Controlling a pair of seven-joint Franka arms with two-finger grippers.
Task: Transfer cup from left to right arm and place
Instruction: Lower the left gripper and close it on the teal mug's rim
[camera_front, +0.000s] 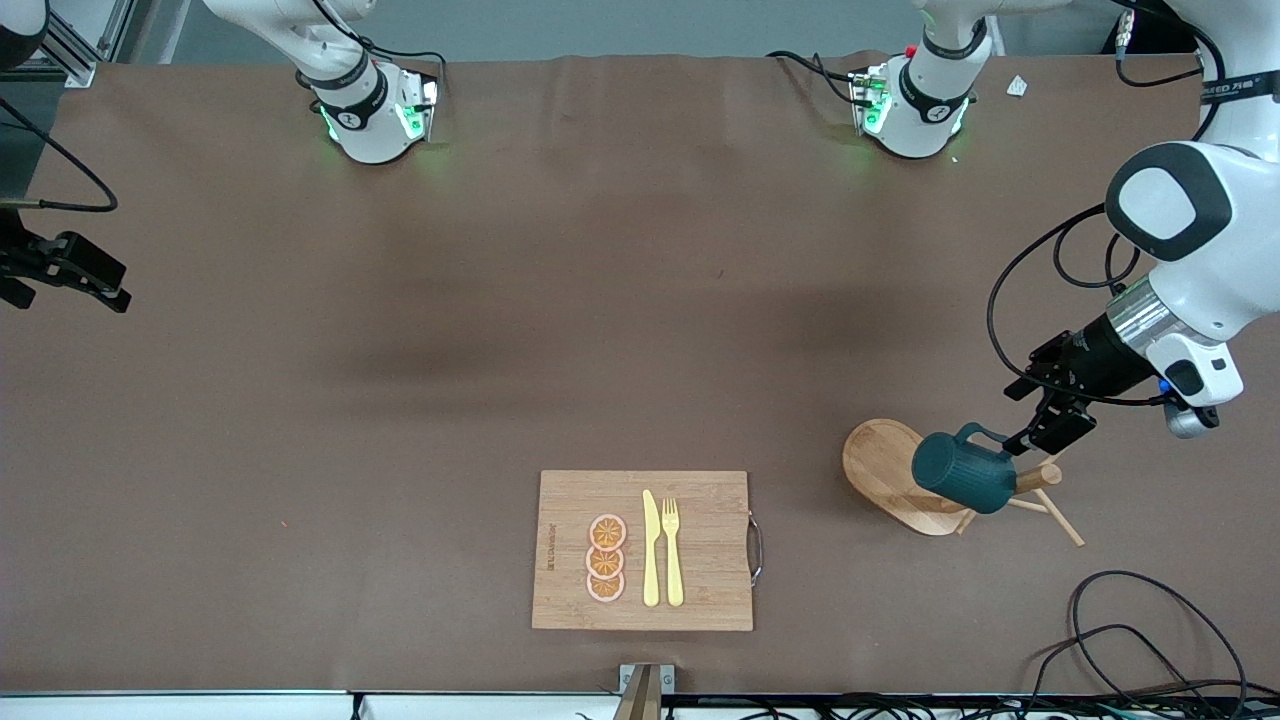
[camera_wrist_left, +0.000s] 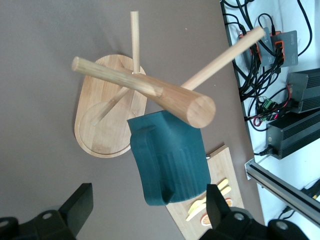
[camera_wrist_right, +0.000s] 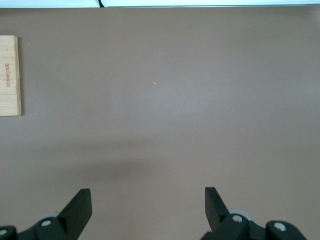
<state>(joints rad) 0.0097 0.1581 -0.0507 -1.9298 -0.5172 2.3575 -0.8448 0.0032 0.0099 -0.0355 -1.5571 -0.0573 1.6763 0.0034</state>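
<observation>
Cutting board (camera_front: 642, 550) nearest; cup (camera_front: 964, 472) sideways on rack peg (camera_front: 1038, 477); both grippers' jaws spread.

We see a bamboo cutting board (camera_front: 642, 550) near the table's (camera_front: 400, 400) front edge, about midway along it, its metal handle (camera_front: 756, 548) on the side toward the left arm's end. On it lie three orange slices (camera_front: 606, 558) in a row, with a yellow knife (camera_front: 651, 548) and yellow fork (camera_front: 672, 551) side by side. Toward the left arm's end stands a wooden mug tree (camera_front: 895, 478) on an oval base. Black cables (camera_front: 1150, 640) lie at the table's front corner there.
</observation>
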